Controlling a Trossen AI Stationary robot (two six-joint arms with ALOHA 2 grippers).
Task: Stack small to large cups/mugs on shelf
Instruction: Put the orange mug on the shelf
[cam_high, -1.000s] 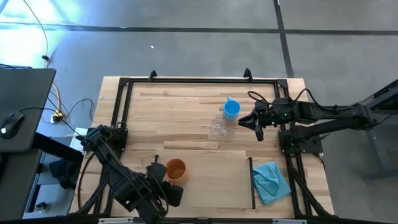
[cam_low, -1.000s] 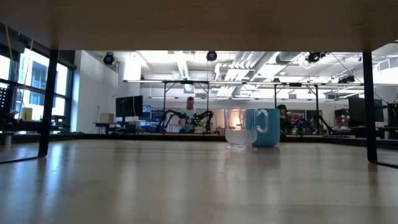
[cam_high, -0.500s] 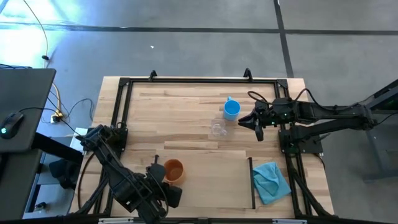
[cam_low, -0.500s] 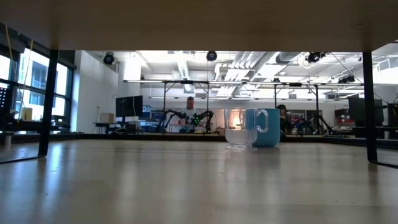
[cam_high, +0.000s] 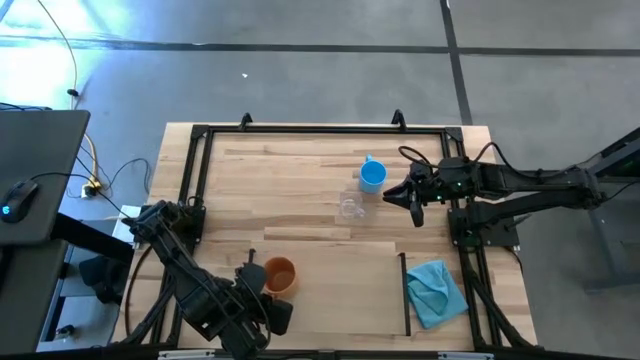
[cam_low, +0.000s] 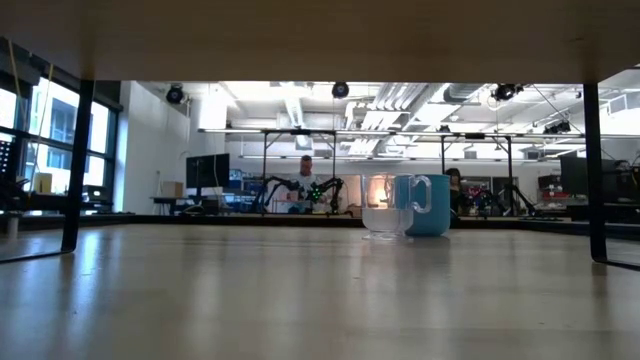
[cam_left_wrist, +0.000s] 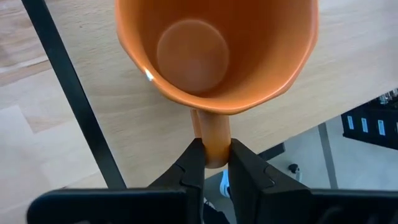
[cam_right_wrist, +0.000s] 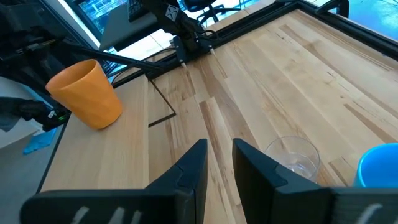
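Left wrist view: the left gripper (cam_left_wrist: 216, 163) is seen clamped on the handle of the orange ceramic mug (cam_left_wrist: 214, 53), with the two dark fingers pressed against the handle from either side. The mug opening is turned toward the camera and its inside is seen to be empty. In the high view, the left gripper (cam_high: 258, 285) and the orange mug (cam_high: 281, 274) are located at the near left end of the shelf, a pale rectangular wooden panel (cam_high: 335, 270) edged by two thin black strips. Whether the mug is resting on the panel or is lifted just above it cannot be told.

The right gripper (cam_high: 400, 194) is held above the far right part of the striped wooden tabletop (cam_high: 290, 180). In the right wrist view, its fingers (cam_right_wrist: 193, 168) are seen slightly apart with nothing between them. The small clear glass cup (cam_high: 351, 208) is placed just beside this gripper, and the bright blue mug with a handle (cam_high: 372, 176) is placed near the glass cup, farther back. In the low view, the glass cup (cam_low: 380, 215) and the blue mug (cam_low: 425, 205) are both seen upright on the tabletop.

Progress is judged to be early. No vessel is nested in another. One mug is gripped at the shelf; the glass cup and the blue mug are yet to be brought over, and the whole stack is left to be built. A crumpled teal cloth (cam_high: 436, 292) is lying at the right end of the panel.

No brand, label or legible writing is found on any vessel, gripper or surface.
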